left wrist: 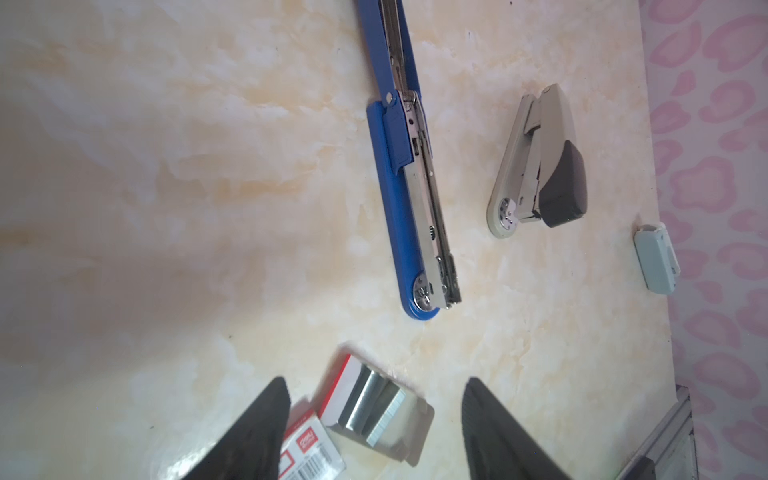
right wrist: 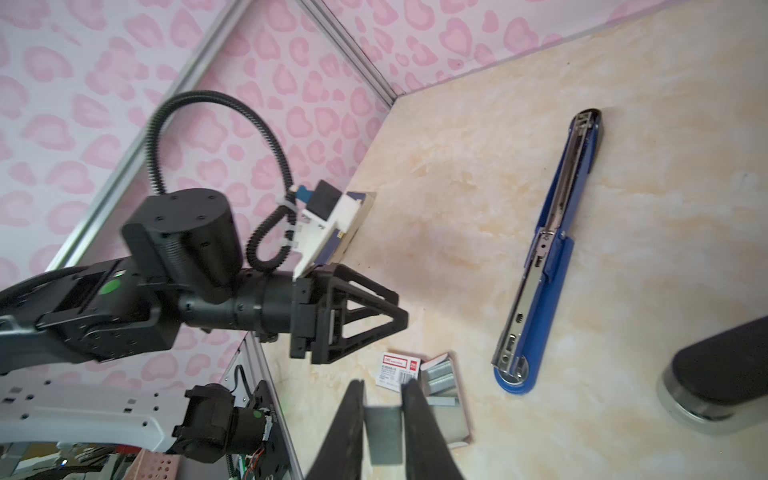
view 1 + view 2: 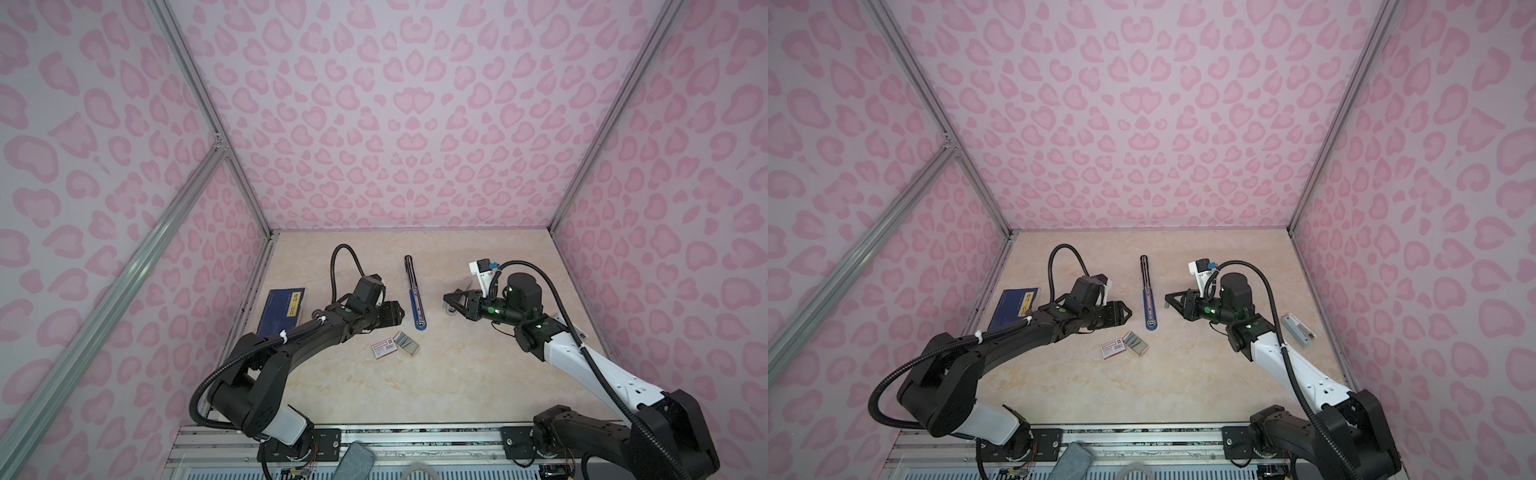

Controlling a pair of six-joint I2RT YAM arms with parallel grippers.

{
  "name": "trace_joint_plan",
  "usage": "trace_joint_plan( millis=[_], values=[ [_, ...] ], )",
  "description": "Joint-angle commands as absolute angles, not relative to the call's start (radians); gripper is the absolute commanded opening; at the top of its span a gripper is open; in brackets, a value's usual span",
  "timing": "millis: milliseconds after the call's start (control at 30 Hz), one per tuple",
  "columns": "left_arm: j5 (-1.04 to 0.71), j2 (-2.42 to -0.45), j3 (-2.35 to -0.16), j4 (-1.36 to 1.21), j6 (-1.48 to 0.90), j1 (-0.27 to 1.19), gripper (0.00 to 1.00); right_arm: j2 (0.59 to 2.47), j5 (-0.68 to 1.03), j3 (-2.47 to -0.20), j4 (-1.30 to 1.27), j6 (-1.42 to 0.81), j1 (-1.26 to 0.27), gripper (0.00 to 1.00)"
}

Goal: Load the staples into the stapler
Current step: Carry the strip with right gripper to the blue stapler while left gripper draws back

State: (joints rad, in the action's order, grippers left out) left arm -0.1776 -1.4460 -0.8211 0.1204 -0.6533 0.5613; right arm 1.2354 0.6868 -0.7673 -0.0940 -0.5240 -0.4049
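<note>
A long blue stapler [image 3: 415, 295] [image 3: 1148, 295] lies opened flat mid-table, its metal channel [image 1: 428, 199] facing up. The staples show as grey strips in a small tray [image 3: 406, 343] [image 1: 374, 411] beside their white, red-labelled box [image 3: 383, 348] [image 1: 309, 449]. My left gripper [image 3: 399, 313] [image 1: 376, 380] hovers over the tray, open and holding nothing. My right gripper [image 3: 448, 298] [image 2: 383, 386] sits right of the stapler, shut on a grey strip of staples [image 2: 382, 432] above the table.
A dark blue booklet [image 3: 282, 309] lies at the left wall. A grey stapler with a black top [image 1: 540, 166] [image 2: 715, 374] sits below my right gripper. A small grey stapler [image 3: 1298, 330] [image 1: 656, 257] lies by the right wall.
</note>
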Motion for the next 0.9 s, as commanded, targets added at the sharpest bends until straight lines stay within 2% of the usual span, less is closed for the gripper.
trace_joint_plan(
  millis=[0,233,400,867],
  values=[
    [-0.135,-1.375,-0.777,0.102,-0.672,0.545,0.71,1.293,0.505,-0.847,0.127,-0.419,-0.442,0.19],
    [-0.152,-1.260,-0.722,0.074,-0.688,0.524,0.74,1.486,0.267,-1.058,0.294,-0.393,-0.527,0.19],
    [-0.244,-1.215,-0.684,0.005,-0.704,0.515,0.76,1.615,0.153,-1.189,0.362,-0.391,-0.565,0.19],
    [-0.275,-1.213,-0.647,-0.007,-0.735,0.509,0.73,1.874,0.081,-1.400,0.413,-0.409,-0.622,0.18]
  ],
)
